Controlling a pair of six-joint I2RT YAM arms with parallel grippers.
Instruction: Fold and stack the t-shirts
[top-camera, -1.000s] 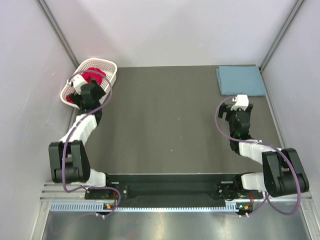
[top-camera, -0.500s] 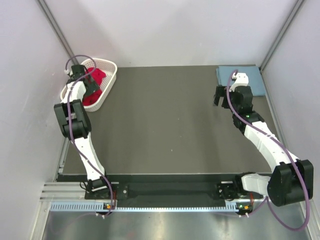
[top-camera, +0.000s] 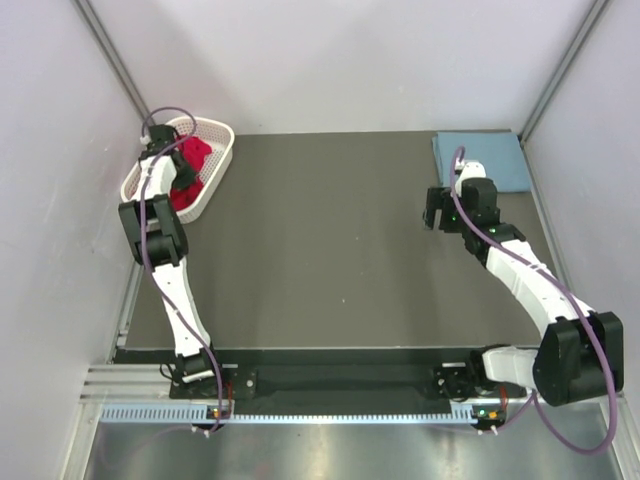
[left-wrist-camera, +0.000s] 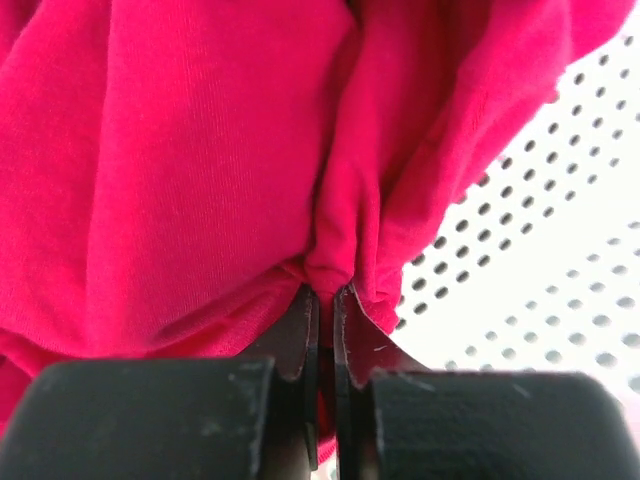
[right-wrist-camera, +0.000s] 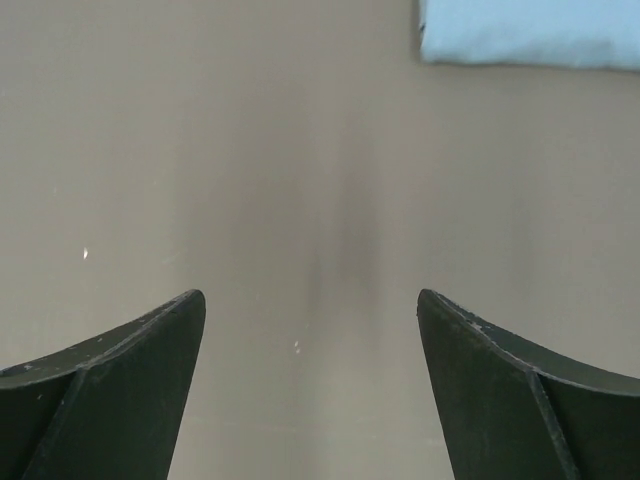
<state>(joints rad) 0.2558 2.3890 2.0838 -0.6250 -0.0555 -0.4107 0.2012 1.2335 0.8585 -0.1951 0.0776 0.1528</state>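
The red t-shirt lies bunched in the white mesh basket at the table's far left. My left gripper reaches into the basket. In the left wrist view its fingers are shut on a pinched fold of the red t-shirt. The blue-grey t-shirt lies folded flat at the far right corner. My right gripper hovers over bare table just left of and nearer than it. Its jaws stand open and empty, and the blue-grey t-shirt's edge shows at the top right.
Pale walls and metal posts close in the dark table on three sides. The basket's perforated wall is right beside the left fingers. A purple cable loops over the left wrist near the wall.
The left jaws have closed on the red cloth inside the basket. The right gripper has drawn slightly back and left from the blue-grey shirt, its jaws a little narrower.
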